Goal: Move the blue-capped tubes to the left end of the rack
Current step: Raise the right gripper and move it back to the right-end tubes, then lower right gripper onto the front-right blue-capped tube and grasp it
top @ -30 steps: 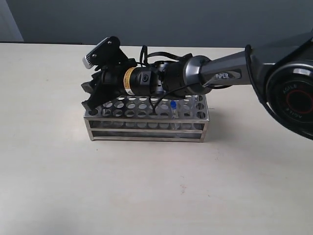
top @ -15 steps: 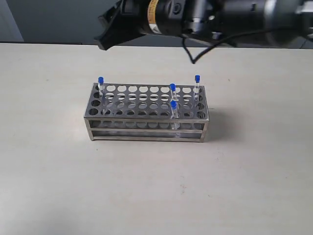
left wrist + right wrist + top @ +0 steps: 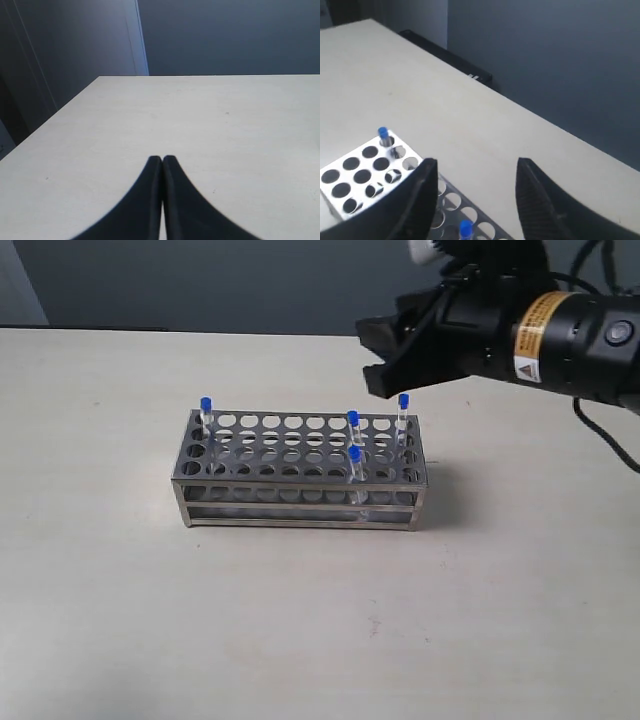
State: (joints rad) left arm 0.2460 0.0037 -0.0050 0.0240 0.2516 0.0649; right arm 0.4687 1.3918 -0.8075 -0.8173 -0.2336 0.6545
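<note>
Your right end effector (image 3: 372,355) is released, jaws wide apart with nothing between them. It hovers above the back right end of the rack (image 3: 300,475), near the back-right tube and not touching it. The right wrist view shows the same: both fingers (image 3: 422,195) are spread over the rack (image 3: 360,180), gap empty.

Your left end effector (image 3: 162,161) is clenched, fingertips pressed together, gripping nothing, low over the worktop (image 3: 225,130). It's not visible in the exterior view.

The rack stands upright mid-worktop (image 3: 300,620), long side facing the exterior camera.

All the blue-capped tubes (image 3: 205,410) are seated upright in holes:
- One is in the back left corner hole.
- One (image 3: 403,410) is at the back right end.
- One (image 3: 352,423) is toward the back, right of centre.
- One (image 3: 354,465) is just in front of that, in the front row.

So one is at the left end and three are on the right half.
</note>
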